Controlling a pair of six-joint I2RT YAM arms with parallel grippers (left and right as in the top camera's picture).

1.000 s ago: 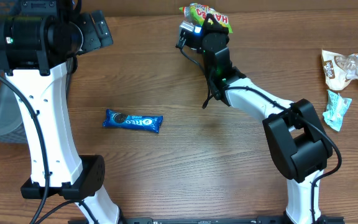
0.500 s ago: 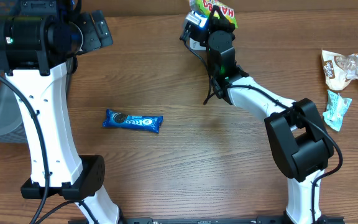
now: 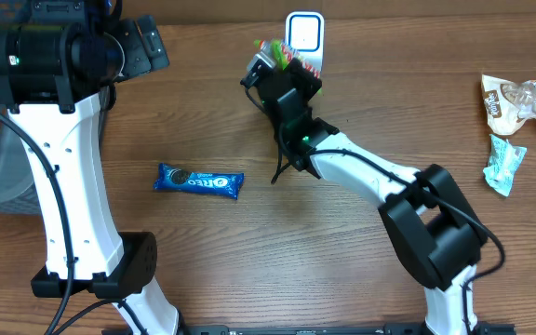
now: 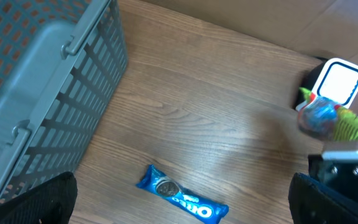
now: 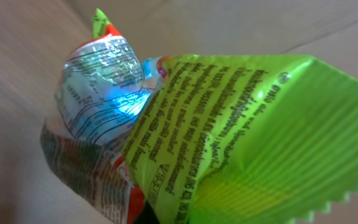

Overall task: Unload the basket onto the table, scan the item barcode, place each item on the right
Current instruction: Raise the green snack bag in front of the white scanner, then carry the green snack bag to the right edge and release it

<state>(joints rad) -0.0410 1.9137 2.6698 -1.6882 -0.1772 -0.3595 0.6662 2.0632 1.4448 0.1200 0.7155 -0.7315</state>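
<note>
Wide wooden table (image 3: pixel 249 270) under both arms, and a grey slatted basket (image 4: pixel 36 93) sits off the left edge. The left arm (image 3: pixel 63 167) stands tall on its side. Its left gripper (image 3: pixel 145 46) hangs high with fingers spread wide and nothing between them. The right arm (image 3: pixel 370 172) reaches out across to the far edge, and the right gripper (image 3: pixel 275 73) is clamped tight on the bag (image 5: pixel 229 124), a crinkled green snack bag with small print facing the wrist camera and a blue glow on its foil end. The bag sits right up beside the white-faced scanner (image 3: pixel 303 33) at the far middle; touching or not, I can't tell. Near the middle-left lies a blue Oreo pack (image 3: pixel 199 180), flat, well apart from the action. Over at the right edge, two small wrappers (image 3: pixel 519 100) rest close together.
</note>
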